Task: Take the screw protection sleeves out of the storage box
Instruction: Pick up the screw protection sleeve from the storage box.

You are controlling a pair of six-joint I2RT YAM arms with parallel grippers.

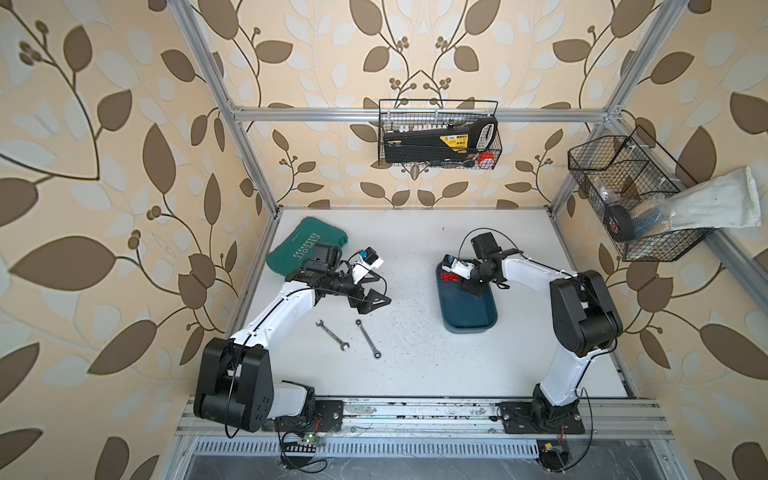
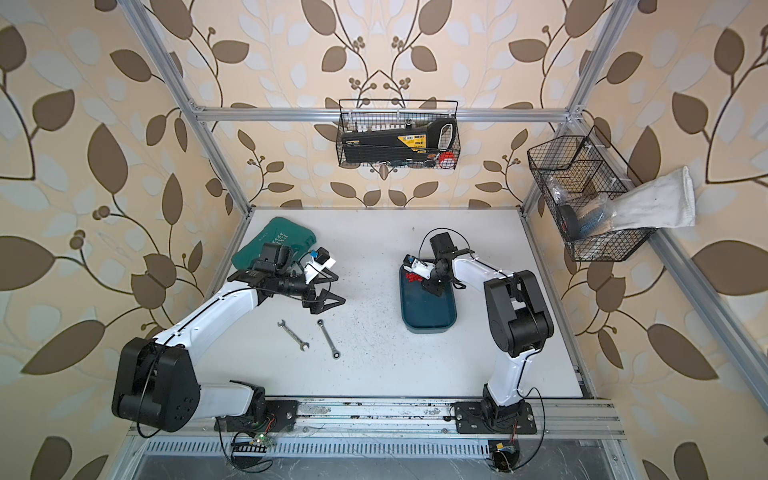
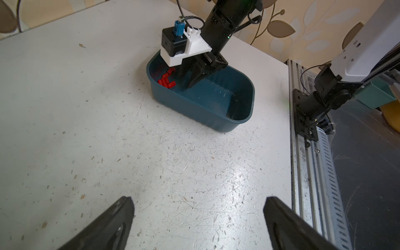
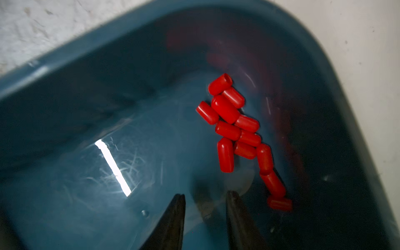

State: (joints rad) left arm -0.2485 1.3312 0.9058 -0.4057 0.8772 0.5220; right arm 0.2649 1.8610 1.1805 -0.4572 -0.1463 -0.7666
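Observation:
The storage box [image 1: 469, 328] [image 2: 428, 326] is a dark teal tray on the right half of the table. Several red screw protection sleeves [image 4: 236, 125] lie heaped in its far corner, also in both top views [image 1: 450, 277] [image 2: 413, 277] and the left wrist view [image 3: 166, 81]. My right gripper [image 4: 205, 195] [image 1: 473, 289] reaches down inside the box [image 4: 65, 58] just beside the heap. Its jaws stand a little apart with nothing between them. My left gripper [image 3: 199, 201] [image 1: 384, 289] hangs wide open over bare table, left of the box [image 3: 194, 104].
Two wrenches [image 1: 332, 330] [image 1: 368, 338] lie on the table in front of the left gripper. A green tool case [image 1: 305, 243] sits at the back left. Wire baskets [image 1: 438, 133] [image 1: 636, 199] hang on the back and right frame.

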